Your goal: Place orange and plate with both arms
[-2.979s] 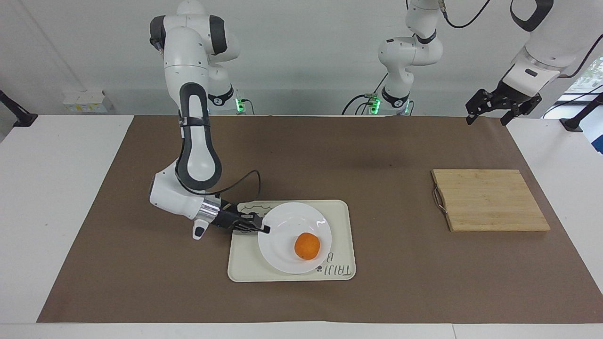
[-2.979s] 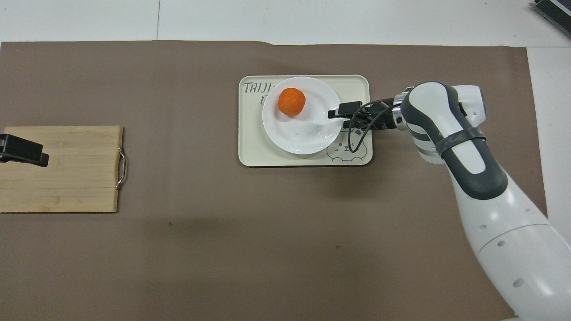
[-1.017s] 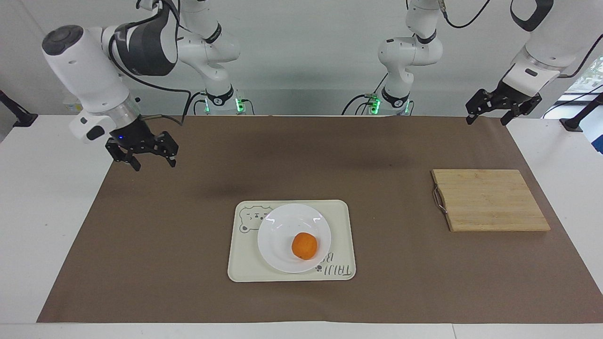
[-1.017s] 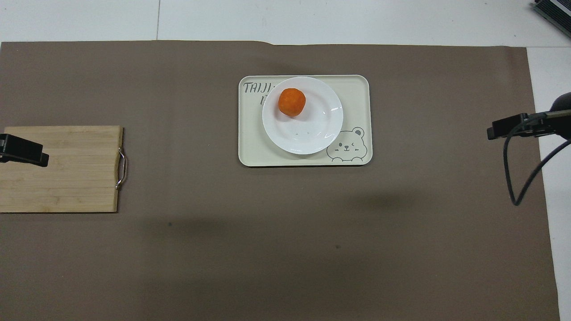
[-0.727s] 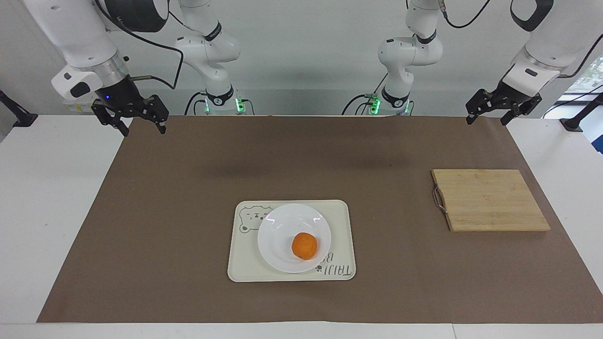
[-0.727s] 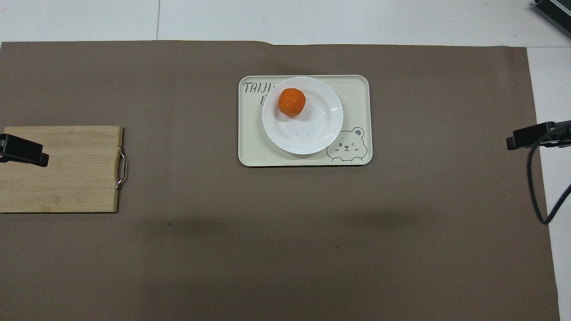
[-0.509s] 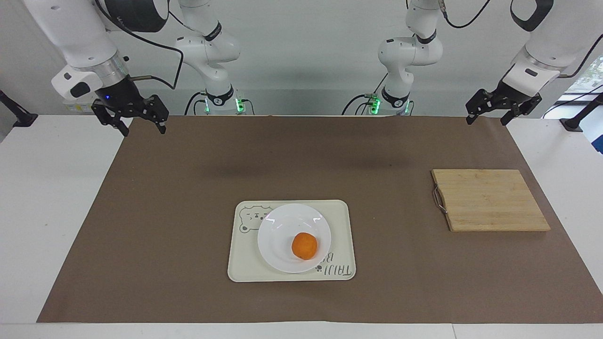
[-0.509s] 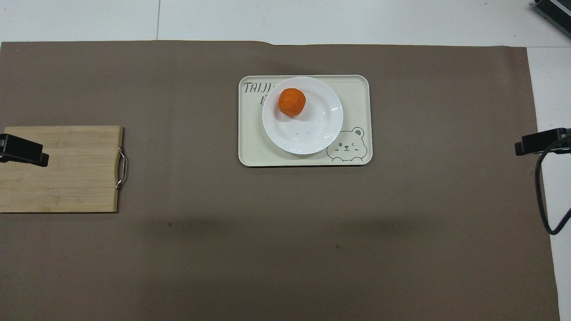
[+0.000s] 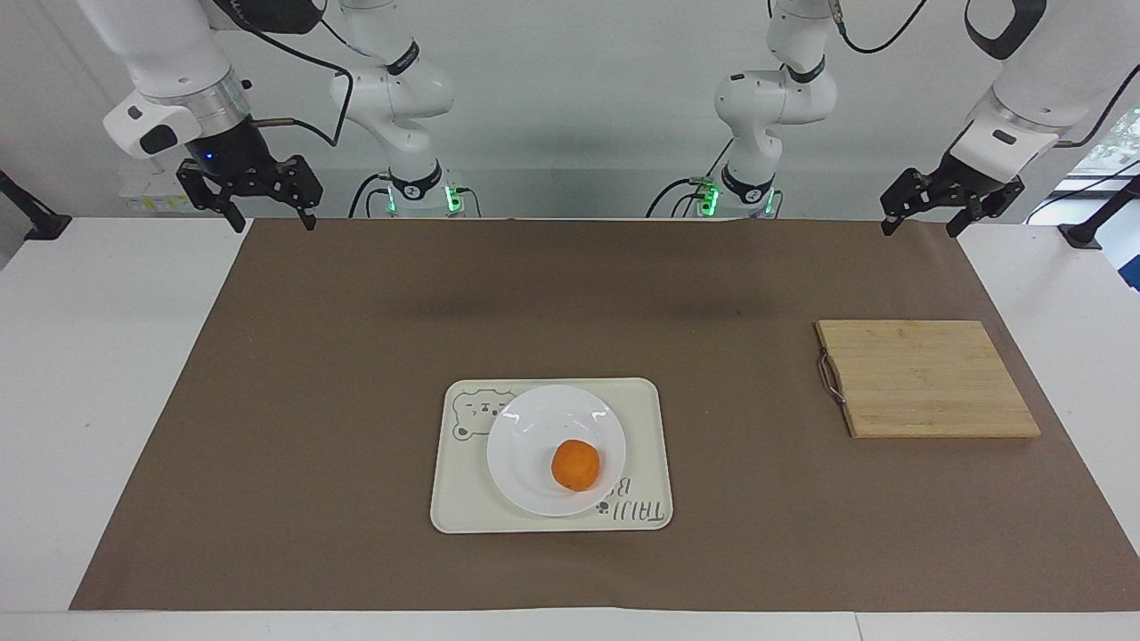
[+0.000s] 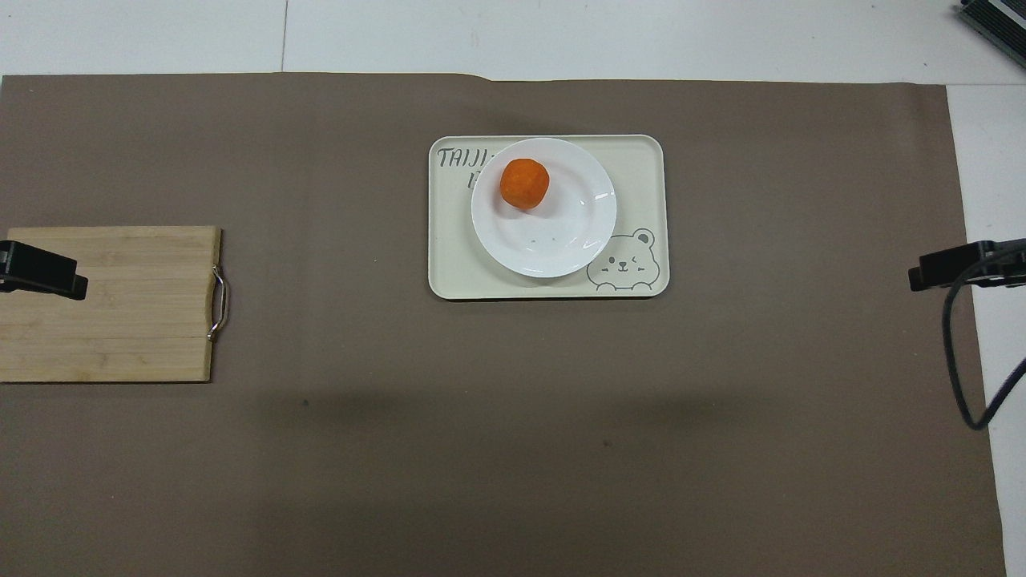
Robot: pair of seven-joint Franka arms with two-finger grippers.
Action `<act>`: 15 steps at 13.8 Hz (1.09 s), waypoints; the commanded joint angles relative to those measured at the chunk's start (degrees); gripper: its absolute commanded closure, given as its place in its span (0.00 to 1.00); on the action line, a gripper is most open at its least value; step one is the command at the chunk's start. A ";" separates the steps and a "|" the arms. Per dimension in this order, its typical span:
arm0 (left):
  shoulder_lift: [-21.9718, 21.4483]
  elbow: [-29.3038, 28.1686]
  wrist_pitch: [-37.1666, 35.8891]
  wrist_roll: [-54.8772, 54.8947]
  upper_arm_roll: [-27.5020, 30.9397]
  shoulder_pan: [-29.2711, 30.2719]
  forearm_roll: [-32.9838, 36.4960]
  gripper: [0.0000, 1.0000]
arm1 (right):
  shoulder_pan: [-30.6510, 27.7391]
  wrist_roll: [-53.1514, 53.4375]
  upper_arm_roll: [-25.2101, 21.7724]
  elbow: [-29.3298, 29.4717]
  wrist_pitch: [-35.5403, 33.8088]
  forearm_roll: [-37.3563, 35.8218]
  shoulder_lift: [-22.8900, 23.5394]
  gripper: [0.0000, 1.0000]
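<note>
Worktop [image 9: 107,374] is white with a brown mat [image 9: 356,338] covering most of it. Both arms are up and parked, one over each side of the mat. Right arm [image 9: 169,53] hangs over the mat's edge at its own end; right tool [image 9: 264,220] points down, fingers spread apart, nothing between them. In the overhead view only its tip shows at the frame edge [image 10: 954,264], with a dark cable [image 10: 958,353] looping below it. Left arm [image 9: 1024,80] waits over the cutting board at its end; left tool [image 9: 922,224] also points down, fingers spread, empty. From overhead its tip [image 10: 40,271] shows over the wooden cutting board [image 9: 926,378], but the facing view shows it raised well above the worktop, not touching the board. Board lies flat on the mat toward the left arm's end, metal handle [image 9: 829,378] on the edge facing the tray. Cream tray [image 9: 641,418] with bear drawing [image 10: 625,263] and lettering sits mid-mat, farther from the robots than the board. White plate [image 9: 534,436] rests on the tray, covering part of the lettering. Orange [image 9: 575,466] sits on the plate, off-centre toward the plate's rim farther from the robots. Neither tool is near the plate or orange.
</note>
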 commanded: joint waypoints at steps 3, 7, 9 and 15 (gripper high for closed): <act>-0.75 -0.24 -0.63 0.71 0.23 -0.24 0.60 0.00 | 0.89 1.34 0.57 -3.52 0.20 -0.86 -2.96 0.00; -0.67 -0.24 -0.63 0.71 0.23 -0.24 0.60 0.00 | 1.60 0.65 0.66 -6.00 2.31 -1.47 -4.47 0.00; -0.67 -0.24 -0.63 0.71 0.23 -0.15 0.60 0.00 | 1.60 -0.23 0.66 -6.08 2.40 -1.65 -4.47 0.00; -0.75 -0.24 -0.63 0.71 0.23 -0.24 0.60 0.00 | 1.60 -1.56 0.66 -5.82 4.43 -3.06 -4.03 0.00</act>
